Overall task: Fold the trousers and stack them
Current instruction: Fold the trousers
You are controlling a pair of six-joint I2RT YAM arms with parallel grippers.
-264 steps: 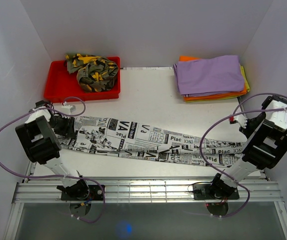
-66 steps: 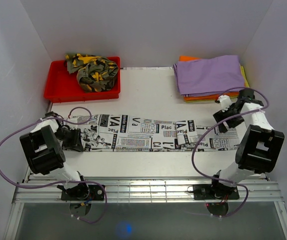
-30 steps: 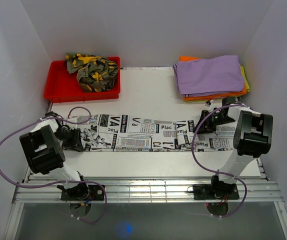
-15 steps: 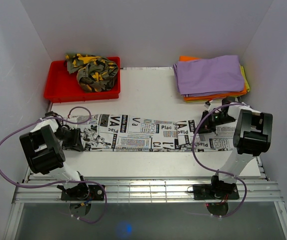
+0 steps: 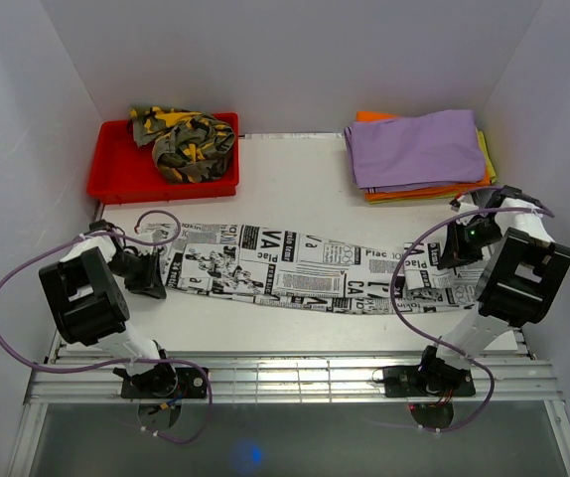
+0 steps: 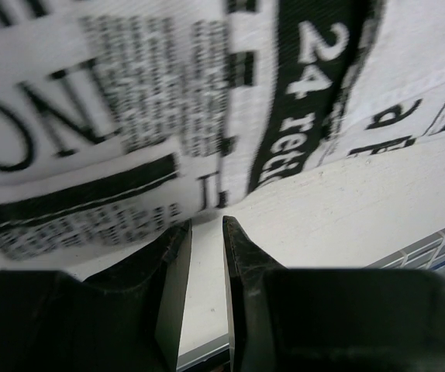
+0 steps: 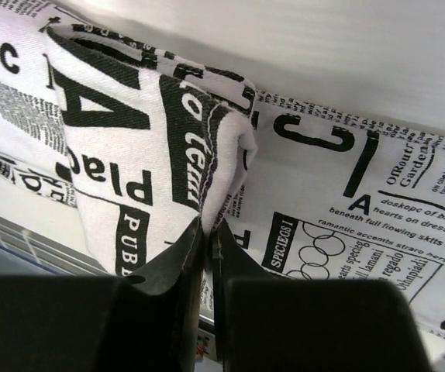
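The newspaper-print trousers (image 5: 295, 273) lie stretched across the table, slanting down to the right. My left gripper (image 5: 154, 270) is at their left end, low on the table. In the left wrist view its jaws (image 6: 205, 223) stand slightly apart with bare table between them, and the cloth edge (image 6: 129, 116) lies just at the tips. My right gripper (image 5: 461, 248) is over the right end. In the right wrist view it (image 7: 208, 226) is shut on a raised fold of the trousers (image 7: 129, 155).
A red tray (image 5: 116, 184) at the back left holds a crumpled camouflage garment (image 5: 186, 139). A stack of folded garments with a purple one on top (image 5: 419, 149) sits at the back right. A metal rail (image 5: 285, 378) runs along the near edge.
My right gripper has moved right and slightly toward the near edge with the fold in it, and the trousers shifted right and now lie slanted. The left arm moved a short way earlier, then stayed in place.
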